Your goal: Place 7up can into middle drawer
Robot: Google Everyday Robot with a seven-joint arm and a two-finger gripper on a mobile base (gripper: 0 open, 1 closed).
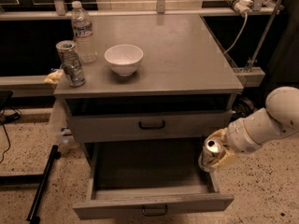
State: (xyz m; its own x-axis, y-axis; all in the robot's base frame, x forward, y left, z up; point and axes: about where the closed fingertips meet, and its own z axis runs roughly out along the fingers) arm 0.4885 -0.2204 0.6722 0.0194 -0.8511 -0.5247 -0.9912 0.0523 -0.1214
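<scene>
7up can [213, 149] | in gripper [217, 156] fingers | arm [261, 127] low, seemingly over middle drawer [117, 208] edge

Single camera: high, facing cabinet [187, 64] front, tilted down, fairly near; pincer [215, 159] clasping 7up can [212, 148] at lower right.

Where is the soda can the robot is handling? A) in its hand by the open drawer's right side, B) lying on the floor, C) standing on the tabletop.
A: the hand grips the 7up can at the right wall of the open middle drawer.
</scene>
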